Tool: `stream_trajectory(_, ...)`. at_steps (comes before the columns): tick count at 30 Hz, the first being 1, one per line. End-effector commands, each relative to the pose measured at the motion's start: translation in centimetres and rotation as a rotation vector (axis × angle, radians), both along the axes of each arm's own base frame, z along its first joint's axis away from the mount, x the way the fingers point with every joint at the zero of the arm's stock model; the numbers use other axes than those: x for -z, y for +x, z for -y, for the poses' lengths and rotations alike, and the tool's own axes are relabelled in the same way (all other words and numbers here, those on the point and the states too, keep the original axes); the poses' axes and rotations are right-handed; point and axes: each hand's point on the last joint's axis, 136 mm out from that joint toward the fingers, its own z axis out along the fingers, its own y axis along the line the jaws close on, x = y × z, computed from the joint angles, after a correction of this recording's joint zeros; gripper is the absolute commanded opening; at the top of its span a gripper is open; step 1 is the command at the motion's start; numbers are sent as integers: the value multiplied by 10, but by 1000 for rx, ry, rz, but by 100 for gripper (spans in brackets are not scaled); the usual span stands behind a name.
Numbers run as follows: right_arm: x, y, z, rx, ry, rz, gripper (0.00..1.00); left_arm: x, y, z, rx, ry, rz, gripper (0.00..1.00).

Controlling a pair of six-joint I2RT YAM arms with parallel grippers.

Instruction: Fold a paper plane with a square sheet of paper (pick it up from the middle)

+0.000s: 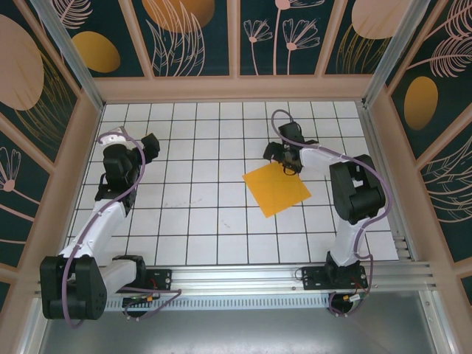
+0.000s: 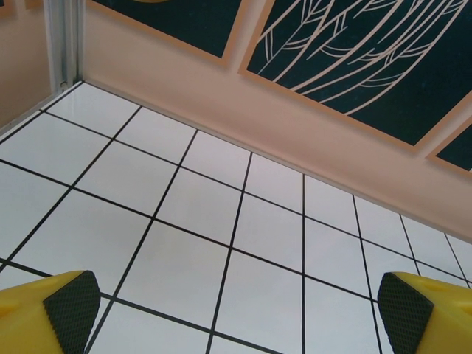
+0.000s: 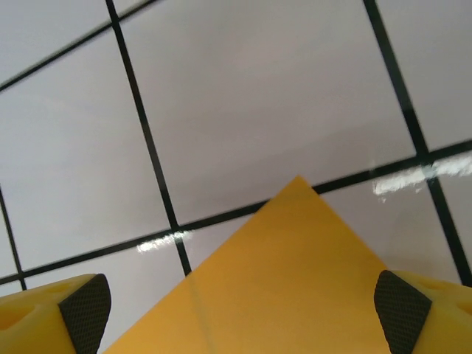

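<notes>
The square sheet of paper [image 1: 276, 188] lies flat on the white grid floor, right of centre, turned like a diamond. My right gripper [image 1: 284, 157] hovers open over its far corner. In the right wrist view that orange-yellow corner [image 3: 287, 280] points away between the two wide-set yellow fingers [image 3: 85, 310], and a faint crease runs through the sheet. My left gripper [image 1: 150, 146] stands open at the left side of the floor, far from the paper. Its black-padded fingers [image 2: 70, 310] frame bare tiles.
Patterned walls [image 1: 236, 85] close the floor at the back and both sides. The left wrist looks toward the back wall [image 2: 295, 140]. An aluminium rail [image 1: 243, 276] with both arm bases runs along the near edge.
</notes>
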Motion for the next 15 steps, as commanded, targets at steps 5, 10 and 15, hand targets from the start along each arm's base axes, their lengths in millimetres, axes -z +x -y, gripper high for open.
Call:
stream_trajectory(5,-14,-41,-7,-234,-114,-67,94,-10,3,7,44,-22,13,98)
stream_trajectory(10,-7,-83,-19,-390,-273,-118,85,-10,5,9,51,-30,20,99)
stream_trajectory(15,3,-105,-35,-441,-309,-126,69,-6,8,11,60,-46,15,99)
